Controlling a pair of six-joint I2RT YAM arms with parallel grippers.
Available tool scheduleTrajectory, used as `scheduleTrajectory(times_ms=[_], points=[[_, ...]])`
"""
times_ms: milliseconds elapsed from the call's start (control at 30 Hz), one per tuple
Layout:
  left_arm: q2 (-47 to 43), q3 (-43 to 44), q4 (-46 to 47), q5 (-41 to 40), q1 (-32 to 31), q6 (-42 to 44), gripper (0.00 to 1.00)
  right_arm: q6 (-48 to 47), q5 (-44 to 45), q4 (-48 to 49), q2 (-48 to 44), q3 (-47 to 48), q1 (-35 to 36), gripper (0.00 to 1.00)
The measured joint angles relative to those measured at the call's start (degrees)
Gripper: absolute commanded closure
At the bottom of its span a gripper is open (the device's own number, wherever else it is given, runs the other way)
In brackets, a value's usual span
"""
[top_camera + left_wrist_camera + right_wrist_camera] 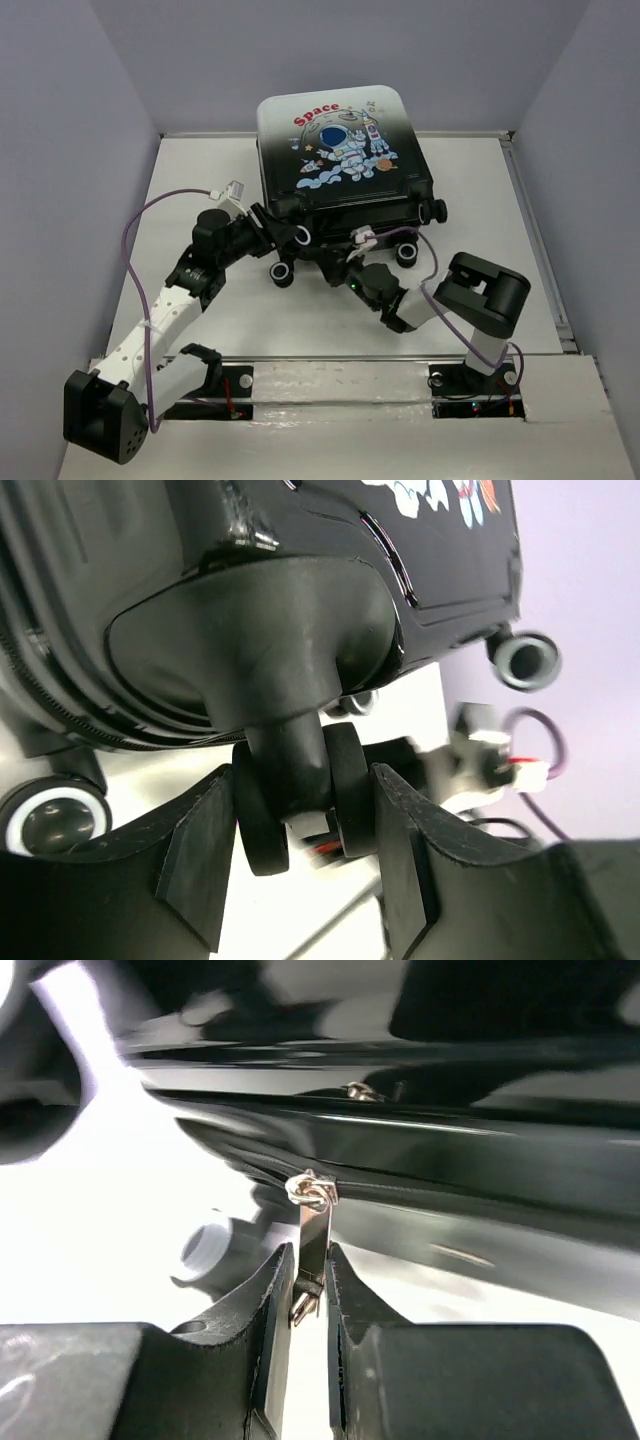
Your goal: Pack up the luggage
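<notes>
A: Entry one, left gripper (305, 815)?
B: Clamped on twin caster wheel (350, 795), near-left corner of the luggage (345, 150).
A: Entry two, right gripper (310, 1290)?
B: Pinched on zipper pull (313, 1235), near edge seam.
A: Luggage placement?
B: Flat, print up, toward table's (500, 200) far edge; tabletop showing left and right.

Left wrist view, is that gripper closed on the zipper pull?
No, the left gripper is clamped around a caster wheel of the luggage.
</notes>
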Motion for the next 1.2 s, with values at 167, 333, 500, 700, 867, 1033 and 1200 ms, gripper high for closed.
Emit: scheduleTrajectory(times_ms=[167,333,500,700,867,1033,1200], points=[[2.32,1.66,-0.50,5.90,-2.08,-3.23,0.94,-1.90,1.33,-6.62,7.37,13.57,9.20,0.93],[3.06,3.91,-3.98,5.07,-1.01,-3.69,0.94,-1.97,3.41,-7.13,13.20,21.07,11.30,0.93],[3.08,4.26,-4.24,-0.79,0.50,-3.69,0.94,-0.94,3.48,-6.45,19.02,28.83,11.19,0.86],[3.17,3.50,-3.02,2.89,-1.55,-5.88,0.94,1.11,-0.17,-5.77,11.34,18.40,12.96,0.20],[3.30,0.13,2.27,5.46,-3.32,-8.63,0.75,2.19,-0.87,-17.99,-7.41,6.91,21.88,0.07],[3.04,-1.57,5.44,5.75,-3.30,-9.77,0.41,1.99,3.21,-34.25,-20.98,8.26,19.54,0.02],[2.40,-2.32,6.78,6.12,-3.37,-9.18,0.29,1.29,4.92,-43.65,-23.91,13.09,15.28,0.02]])
